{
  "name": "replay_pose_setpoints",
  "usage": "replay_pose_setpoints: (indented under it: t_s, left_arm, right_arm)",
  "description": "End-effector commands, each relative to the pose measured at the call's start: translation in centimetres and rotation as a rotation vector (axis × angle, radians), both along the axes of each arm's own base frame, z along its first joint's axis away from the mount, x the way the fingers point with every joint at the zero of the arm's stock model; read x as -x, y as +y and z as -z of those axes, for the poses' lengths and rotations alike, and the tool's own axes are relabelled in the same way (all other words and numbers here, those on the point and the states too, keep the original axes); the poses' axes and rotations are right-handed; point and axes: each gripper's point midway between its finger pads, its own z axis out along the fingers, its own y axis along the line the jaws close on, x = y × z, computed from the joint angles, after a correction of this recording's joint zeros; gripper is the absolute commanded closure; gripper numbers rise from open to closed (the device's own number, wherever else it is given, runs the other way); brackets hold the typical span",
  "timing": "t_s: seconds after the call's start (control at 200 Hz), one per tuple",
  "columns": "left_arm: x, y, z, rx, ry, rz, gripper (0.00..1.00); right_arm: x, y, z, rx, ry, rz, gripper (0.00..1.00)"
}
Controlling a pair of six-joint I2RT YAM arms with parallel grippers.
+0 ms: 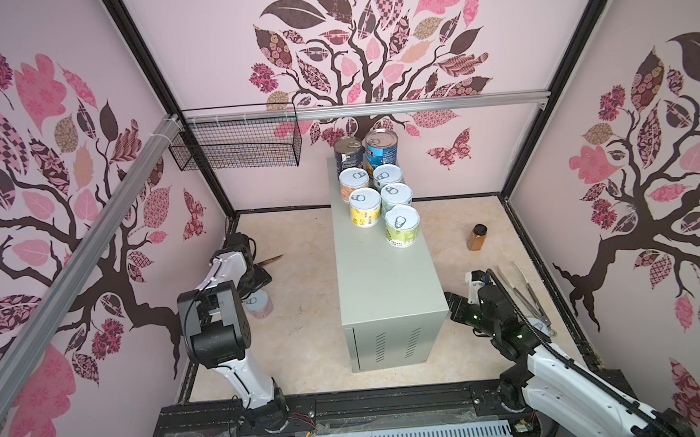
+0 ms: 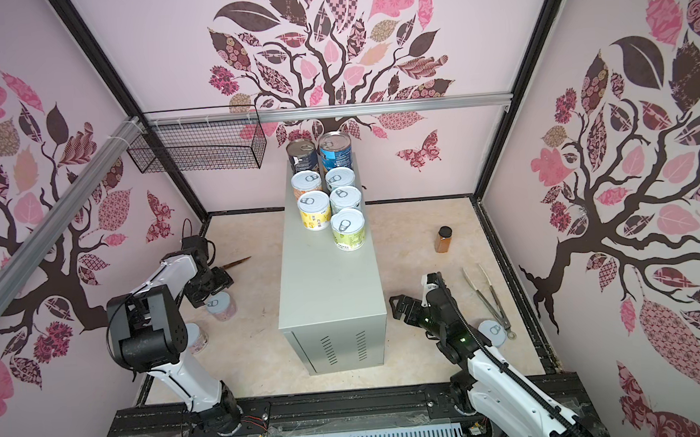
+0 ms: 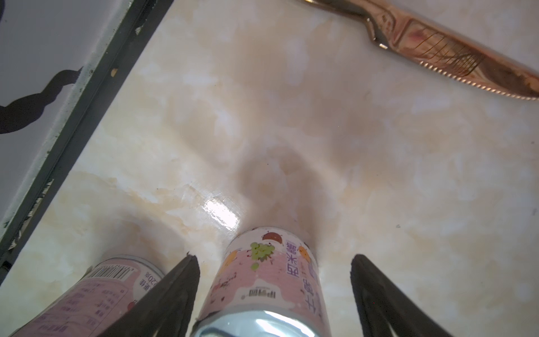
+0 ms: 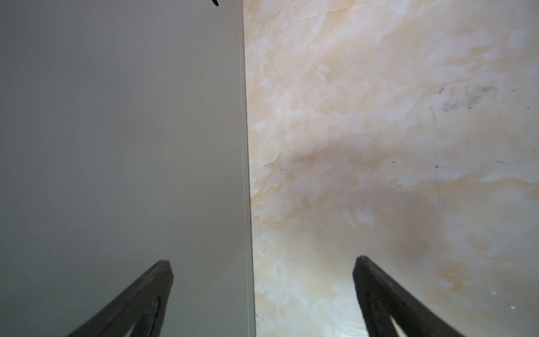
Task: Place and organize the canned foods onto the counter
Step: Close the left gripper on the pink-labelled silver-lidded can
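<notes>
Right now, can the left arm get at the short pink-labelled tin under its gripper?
Probably yes. The left gripper straddles the short pink-labelled tin, with its fingers apart on either side. A second pink tin crowds one finger but stands outside it.

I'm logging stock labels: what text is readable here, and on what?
"20", roughly, beside a barcode: pink can with the barcode; its fine print is blurred.
Large Chinese characters, sideways, not surely readable: pink can with fruit drawings.
Too small to read: labels of the cans on the counter.
Nothing else legible.
</notes>
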Motion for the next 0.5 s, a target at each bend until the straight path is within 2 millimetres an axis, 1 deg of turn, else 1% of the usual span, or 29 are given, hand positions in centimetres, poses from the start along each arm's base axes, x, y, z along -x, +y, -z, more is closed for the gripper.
replay_pose_setpoints:
  t_s: [0.0, 0.08, 0.235, 0.37, 0.495]
  left_arm:
    - [-0.8, -0.7, -0.1, 0.039, -0.045, 0.021, 0.18]
    - [-0.8, -1.8, -0.1, 0.050, -0.050, 0.049, 0.21]
    - [-0.6, -4.4, 0.0, 0.055, -0.037, 0.115, 0.23]
    - [0.3, -5.8, 0.3, 0.075, -0.027, 0.141, 0.25]
    - [1.6, -7.1, 0.5, 0.101, -0.025, 0.158, 0.25]
  right_arm:
    - [-0.2, 0.3, -0.4, -0.010, -0.016, -0.009, 0.00]
    - [-0.2, 0.3, -0.3, -0.008, -0.014, -0.009, 0.00]
    - [-0.2, 0.2, -0.3, -0.005, -0.015, -0.006, 0.00]
    - [-0.2, 0.2, -0.3, -0.002, -0.017, -0.006, 0.00]
    - [-0.2, 0.2, -0.4, -0.001, -0.019, -0.009, 0.00]
